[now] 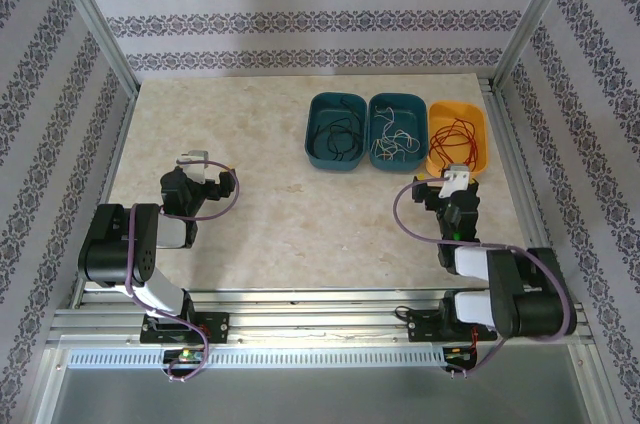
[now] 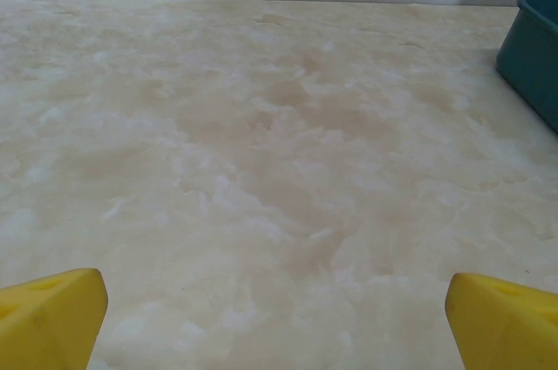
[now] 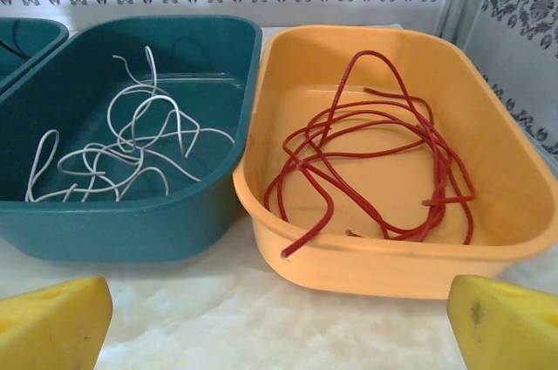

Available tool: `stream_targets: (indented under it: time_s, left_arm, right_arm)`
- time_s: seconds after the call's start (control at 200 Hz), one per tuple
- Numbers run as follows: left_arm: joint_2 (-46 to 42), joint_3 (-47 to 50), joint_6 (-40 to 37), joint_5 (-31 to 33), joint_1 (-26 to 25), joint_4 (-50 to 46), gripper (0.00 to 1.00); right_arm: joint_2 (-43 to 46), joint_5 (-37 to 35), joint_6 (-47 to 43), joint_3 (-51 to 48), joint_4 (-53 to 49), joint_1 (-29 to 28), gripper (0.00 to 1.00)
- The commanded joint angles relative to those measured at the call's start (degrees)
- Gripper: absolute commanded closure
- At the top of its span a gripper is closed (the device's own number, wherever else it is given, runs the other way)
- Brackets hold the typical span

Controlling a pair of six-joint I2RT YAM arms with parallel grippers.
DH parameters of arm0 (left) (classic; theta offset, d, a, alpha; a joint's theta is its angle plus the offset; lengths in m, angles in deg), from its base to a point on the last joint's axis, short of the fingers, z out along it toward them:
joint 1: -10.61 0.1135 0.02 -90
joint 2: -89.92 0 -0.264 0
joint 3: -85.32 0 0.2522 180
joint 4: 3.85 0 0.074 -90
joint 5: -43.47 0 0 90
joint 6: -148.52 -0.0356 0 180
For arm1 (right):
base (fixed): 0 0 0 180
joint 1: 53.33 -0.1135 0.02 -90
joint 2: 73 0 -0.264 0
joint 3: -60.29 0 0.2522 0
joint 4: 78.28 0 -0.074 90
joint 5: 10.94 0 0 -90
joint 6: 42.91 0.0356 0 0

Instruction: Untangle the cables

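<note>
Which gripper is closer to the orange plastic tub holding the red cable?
Right. The right gripper sits at the near edge of the orange plastic tub, facing it; the left gripper is far to its left, over the marble tabletop.

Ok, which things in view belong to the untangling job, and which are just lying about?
Job: black cables in the left teal bin; white cables in the middle teal bin; red cables in the orange bin.
Just there: the three bins themselves; the purple arm cables, part of the rig.
</note>
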Motion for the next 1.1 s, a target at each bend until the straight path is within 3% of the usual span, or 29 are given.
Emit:
stream_targets:
  time_s: [0.0, 0.145, 0.315, 0.51, 0.575, 0.775, 0.919, 1.094]
  left_arm:
    - [-0.1, -0.1, -1.0, -0.9, 0.4, 0.1, 0.01]
    - [-0.2, -0.1, -1.1, -0.9, 0.4, 0.0, 0.01]
    - [-0.1, -0.1, -1.1, -1.0, 0.5, 0.0, 0.01]
    - [-0.2, -0.1, -1.1, -1.0, 0.4, 0.0, 0.01]
    - [-0.1, -0.1, -1.1, -1.0, 0.4, 0.0, 0.01]
    - [-0.2, -0.1, -1.1, -0.9, 0.4, 0.0, 0.01]
    - [-0.2, -0.1, -1.1, -1.0, 0.5, 0.0, 0.01]
    - [-0.1, -0.1, -1.1, -1.0, 0.4, 0.0, 0.01]
  right_arm:
    - [-4.7, 3.1, 1.7, 0.1, 11.8, 1.0, 0.02]
    - [-14.2, 1.9, 3.1, -0.1, 21.6, 1.7, 0.02]
    - [-13.5, 2.4, 4.5, 3.7, 14.9, 2.3, 0.02]
    - [-13.2, 20.3, 0.9, 10.7, 2.3, 4.2, 0.02]
    - [-13.3, 22.1, 0.7, 10.5, 3.1, 4.2, 0.02]
    - [-13.3, 21.4, 0.8, 10.5, 3.1, 4.3, 0.02]
    - [-12.7, 8.7, 4.5, 8.2, 5.6, 4.1, 0.02]
    - [-12.8, 6.8, 4.2, 7.8, 6.3, 3.4, 0.02]
